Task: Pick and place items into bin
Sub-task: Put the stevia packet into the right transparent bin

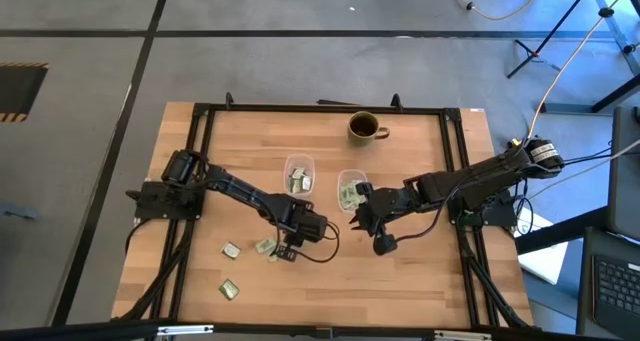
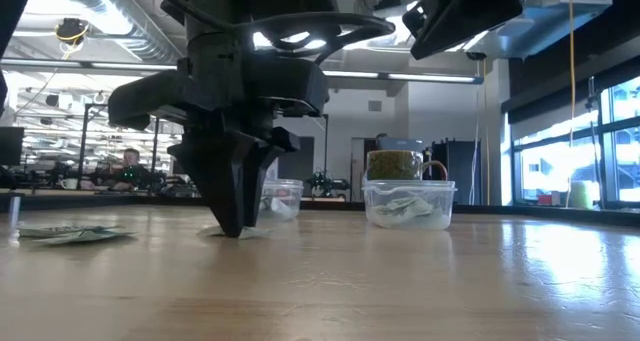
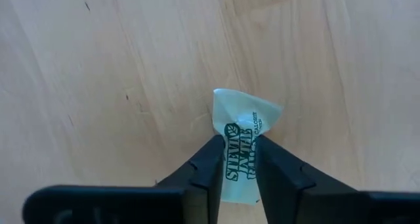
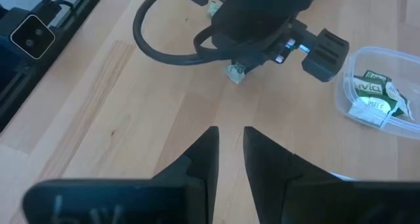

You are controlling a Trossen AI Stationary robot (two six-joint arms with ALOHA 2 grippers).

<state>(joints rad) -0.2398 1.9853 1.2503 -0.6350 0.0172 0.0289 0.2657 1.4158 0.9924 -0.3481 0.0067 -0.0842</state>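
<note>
Small pale green and white packets lie on the wooden table: one [image 1: 231, 250], another [image 1: 229, 290], and a pair [image 2: 70, 234] at the left of the low view. My left gripper [image 1: 284, 248] points down at the table and is closing on a printed packet [image 3: 244, 122]. Two clear plastic bins [image 1: 299, 174] [image 1: 350, 191] stand mid-table, each with packets inside. My right gripper [image 1: 357, 220] hovers above the table beside the right-hand bin. Its fingers [image 4: 210, 145] stand a narrow gap apart and hold nothing. My left gripper has the packet between its two fingers [image 3: 209, 163], which are closing on its middle [image 3: 240, 152] from above, pointing down. The packet is crumpled between them and its free end [image 3: 246, 109] sticks out past the tips. The fingertips [image 2: 235, 226] stand at the table top.
A brown mug [image 1: 365, 127] stands near the table's far edge, behind the bins. A black frame rail [image 1: 195, 161] runs around the table. Bare wood lies along the near edge and at the right. A person [image 2: 130, 161] sits far back in the room.
</note>
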